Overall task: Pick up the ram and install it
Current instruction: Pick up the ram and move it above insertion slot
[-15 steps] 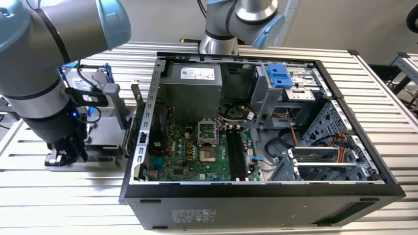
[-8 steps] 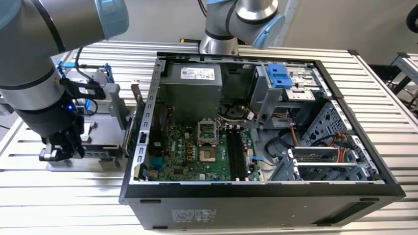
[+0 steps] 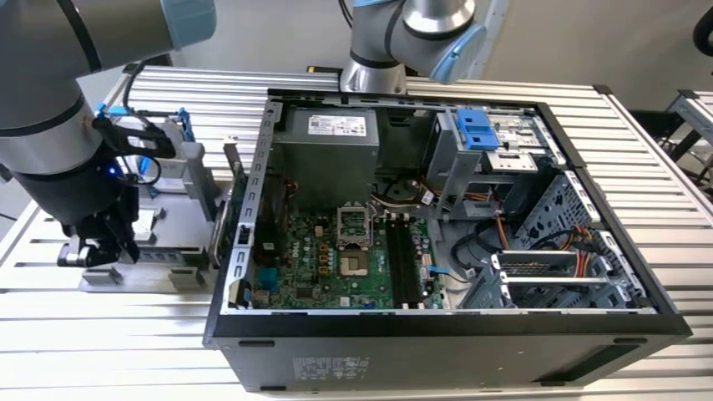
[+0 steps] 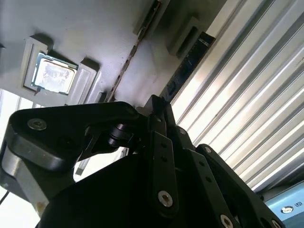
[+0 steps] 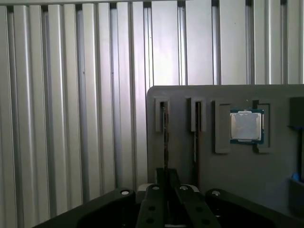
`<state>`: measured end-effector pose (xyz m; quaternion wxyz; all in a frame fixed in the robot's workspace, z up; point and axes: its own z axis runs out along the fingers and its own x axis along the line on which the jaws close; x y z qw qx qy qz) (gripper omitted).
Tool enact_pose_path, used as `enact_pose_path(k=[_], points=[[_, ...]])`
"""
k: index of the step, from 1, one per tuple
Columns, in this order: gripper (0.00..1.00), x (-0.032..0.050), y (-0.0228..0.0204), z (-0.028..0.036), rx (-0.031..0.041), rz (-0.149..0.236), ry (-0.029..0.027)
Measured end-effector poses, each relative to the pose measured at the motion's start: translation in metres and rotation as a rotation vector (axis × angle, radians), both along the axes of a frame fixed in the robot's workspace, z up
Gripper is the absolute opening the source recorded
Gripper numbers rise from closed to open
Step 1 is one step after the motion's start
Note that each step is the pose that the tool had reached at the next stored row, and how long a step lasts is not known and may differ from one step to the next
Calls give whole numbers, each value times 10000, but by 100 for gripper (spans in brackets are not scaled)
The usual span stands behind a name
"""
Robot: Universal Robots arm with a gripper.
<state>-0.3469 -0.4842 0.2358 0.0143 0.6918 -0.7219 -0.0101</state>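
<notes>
1. My hand [image 3: 100, 249] is hanging low over one grey holder tray [image 3: 156, 274] on the ribbed bench [image 3: 67, 334], off to the exterior view's left of the one open PC case [image 3: 446, 327].
2. In the first wrist view I'm counting two thin sticks on edge, one standing in its narrow slot of that tray and one held up out of its slot. The ram [image 5: 165, 130] is the one nearest the tray's edge. The second stick [image 5: 196, 137] is sitting just beside it.
3. My fingers [image 5: 154, 202] are pinched in tight, with the ram's edge running straight in between them. So I'm reading that as gripping the ram while its far end is raised clear of its slot.
4. One processor chip [image 5: 246, 126] is lying flat in its own pocket, past the second stick.
5. The second wrist view is giving me the same count, with one dark stick running up from my fingertips, one thinner stick beside it and one chip.
6. Inside the case, one motherboard [image 3: 323, 259] is lying flat, with dark memory slots [image 3: 403, 259] running side by side. I can't count those cleanly.
7. One other arm's base [image 3: 376, 58] is standing behind the case, so that's two arms counting mine.
</notes>
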Motion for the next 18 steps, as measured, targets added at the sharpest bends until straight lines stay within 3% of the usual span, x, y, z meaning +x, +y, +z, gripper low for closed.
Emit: enact_pose_path(k=[10, 18], points=[[0, 0, 0, 146, 0, 0, 0], [0, -1, -1, 212, 0, 2, -3]])
